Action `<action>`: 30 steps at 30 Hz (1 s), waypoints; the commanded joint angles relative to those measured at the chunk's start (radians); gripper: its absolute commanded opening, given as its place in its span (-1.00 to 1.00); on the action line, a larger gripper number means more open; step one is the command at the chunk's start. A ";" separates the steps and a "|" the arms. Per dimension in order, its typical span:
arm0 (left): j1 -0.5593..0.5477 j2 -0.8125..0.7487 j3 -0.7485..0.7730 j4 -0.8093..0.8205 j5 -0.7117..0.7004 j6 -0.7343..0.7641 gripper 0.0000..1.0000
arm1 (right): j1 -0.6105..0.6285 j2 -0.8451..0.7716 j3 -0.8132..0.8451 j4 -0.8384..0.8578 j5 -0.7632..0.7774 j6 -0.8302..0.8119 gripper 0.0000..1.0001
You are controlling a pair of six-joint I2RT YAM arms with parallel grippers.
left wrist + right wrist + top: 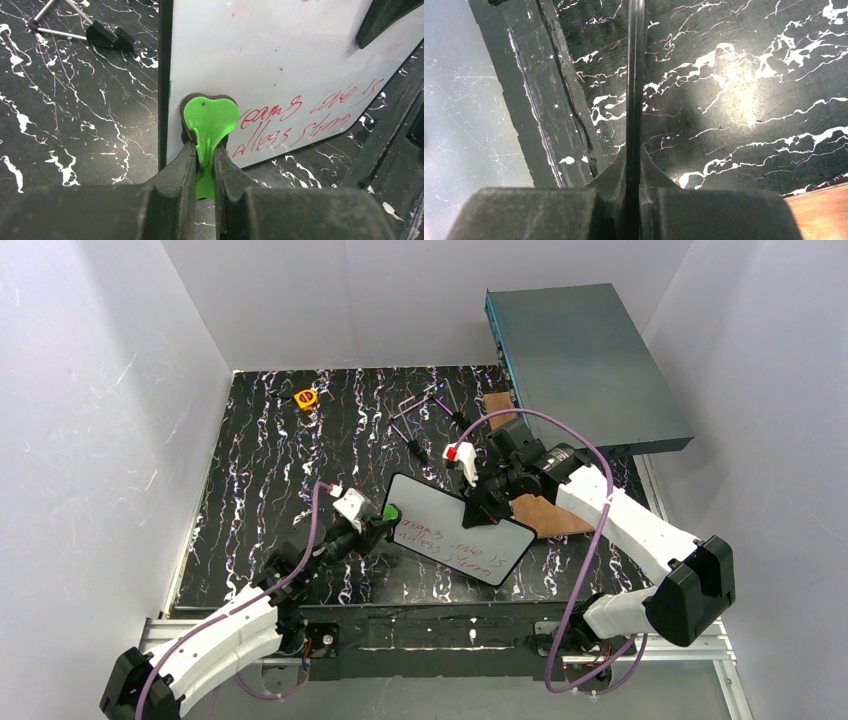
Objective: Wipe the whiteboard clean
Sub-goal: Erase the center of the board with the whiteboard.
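The whiteboard (455, 525) is held tilted over the black marbled table, with red handwriting (452, 545) along its near part. My right gripper (487, 506) is shut on its far edge. In the right wrist view the board's thin black frame (635, 75) runs edge-on out of the right gripper (634, 162). My left gripper (380, 524) is shut on a green heart-shaped eraser (391, 512). In the left wrist view the eraser (210, 117) lies against the whiteboard (280, 60) near its left edge, just left of the red handwriting (300, 120), between the left gripper's (205, 150) pads.
A large grey-teal metal box (585, 365) stands at the back right, over a brown wooden board (550, 512). A black wire stand (430, 420) and an orange tape measure (306, 398) lie at the back. White walls close in on both sides.
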 commanded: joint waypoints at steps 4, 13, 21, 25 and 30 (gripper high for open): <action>-0.015 0.055 0.056 0.070 -0.052 0.088 -1.00 | -0.004 0.028 0.072 0.057 -0.055 0.041 -0.97; -0.064 0.221 0.079 0.084 -0.335 0.145 -1.00 | 0.000 0.119 0.142 0.072 -0.066 0.157 -0.97; -0.210 0.358 0.091 0.147 -0.454 0.187 -1.00 | 0.019 0.146 0.152 0.075 -0.066 0.174 -0.97; -0.234 0.397 0.109 0.155 -0.553 0.183 -1.00 | 0.027 0.143 0.145 0.077 -0.060 0.173 -0.97; -0.232 0.348 0.106 0.195 -0.719 0.191 -1.00 | 0.037 0.139 0.144 0.080 -0.054 0.170 -0.97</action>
